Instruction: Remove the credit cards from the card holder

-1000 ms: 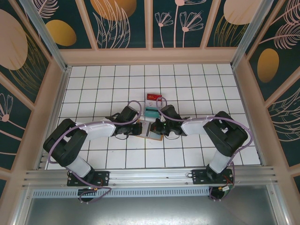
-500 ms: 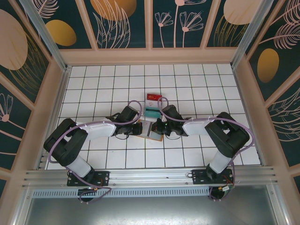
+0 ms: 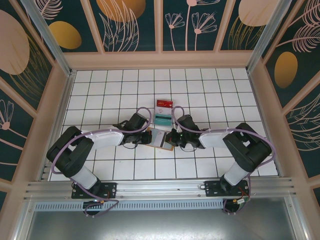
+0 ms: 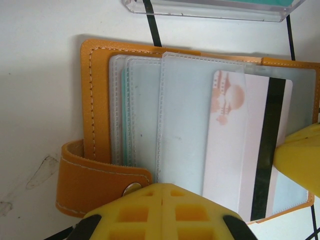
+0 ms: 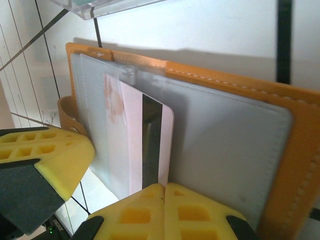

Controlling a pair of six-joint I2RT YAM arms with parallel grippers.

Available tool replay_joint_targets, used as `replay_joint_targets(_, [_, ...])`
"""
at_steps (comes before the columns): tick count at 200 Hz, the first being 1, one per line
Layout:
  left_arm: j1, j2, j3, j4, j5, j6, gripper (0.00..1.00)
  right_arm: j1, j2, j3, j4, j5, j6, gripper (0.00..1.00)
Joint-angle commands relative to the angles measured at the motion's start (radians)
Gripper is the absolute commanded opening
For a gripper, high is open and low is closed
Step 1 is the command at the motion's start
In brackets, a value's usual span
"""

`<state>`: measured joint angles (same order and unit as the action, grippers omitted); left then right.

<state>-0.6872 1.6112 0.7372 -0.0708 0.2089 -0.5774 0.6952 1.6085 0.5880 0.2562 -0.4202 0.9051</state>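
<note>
Right gripper (image 5: 163, 189) first: its yellow fingers are pressed flat together at the bottom of its wrist view. The seam between them sits right on the striped end of a white card (image 5: 131, 140), so it reads as a pinch on that card's free edge. The card is partly out of its clear sleeve, with the pink print blurred under plastic on one side and the black stripe (image 5: 150, 145) bare on the other. Gripping the bare end makes sense, since that is the part the plastic does not cover. Over to the left gripper (image 4: 163, 194): its fingers are also closed tight, low centre in its own view, sitting on the near edge of the card holder (image 4: 97, 100) beside the snap strap (image 4: 95, 186). Whether it nips a sleeve or merely pins the edge I cannot tell, but the job looks like anchoring, so the holder does not slide along with the card. The holder lies open and flat on the white tiled table (image 3: 100, 90), just below centre in the overhead view, between the two wrists, its clear sleeves (image 4: 182, 125) fanned. Just above it lies a teal card (image 3: 161, 118), and above that a red card (image 3: 163, 104), both outside the holder. My read is that the white one is mid-extraction and calls for a straight pull along the sleeve.
</note>
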Motion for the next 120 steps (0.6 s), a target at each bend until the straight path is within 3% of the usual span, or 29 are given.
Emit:
replay_joint_targets(1, [0.001,0.03,-0.013,-0.08,-0.037,-0.004,0.0,-0.013,-0.042,-0.039,0.0,0.006,0.007,0.0])
replay_joint_targets(79, [0.002,0.026,-0.013,-0.081,-0.039,-0.004,0.0,-0.111,-0.249,-0.127,-0.107,-0.02,-0.094,0.0])
replay_joint_targets(120, [0.002,0.008,-0.008,-0.087,-0.045,-0.004,0.0,-0.14,-0.348,-0.041,-0.271,0.012,-0.233,0.0])
